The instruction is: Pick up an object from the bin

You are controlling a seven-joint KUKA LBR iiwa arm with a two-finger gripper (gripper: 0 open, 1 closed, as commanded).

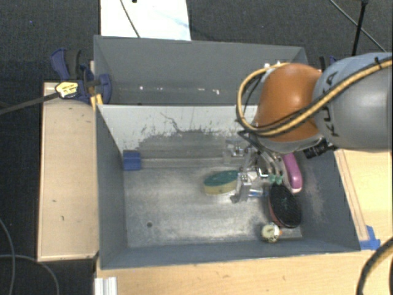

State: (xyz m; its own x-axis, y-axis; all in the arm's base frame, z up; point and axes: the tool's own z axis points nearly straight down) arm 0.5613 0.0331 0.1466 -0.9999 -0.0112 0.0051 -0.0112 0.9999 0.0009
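- At the 9 o'clock side of the bin, by the left wall, we see a small blue block.
- Near the floor's centre lies a flat oval sponge, teal on top and yellow beneath.
- The gripper sits low at the sponge's 3 o'clock end; we cannot tell whether the claw is spread or pressed together.
- At the gripper's 5 o'clock, a small pale lump lies by the front wall.
- At its 4 o'clock lies a black oval brush, and at its 3 o'clock a purple thing.
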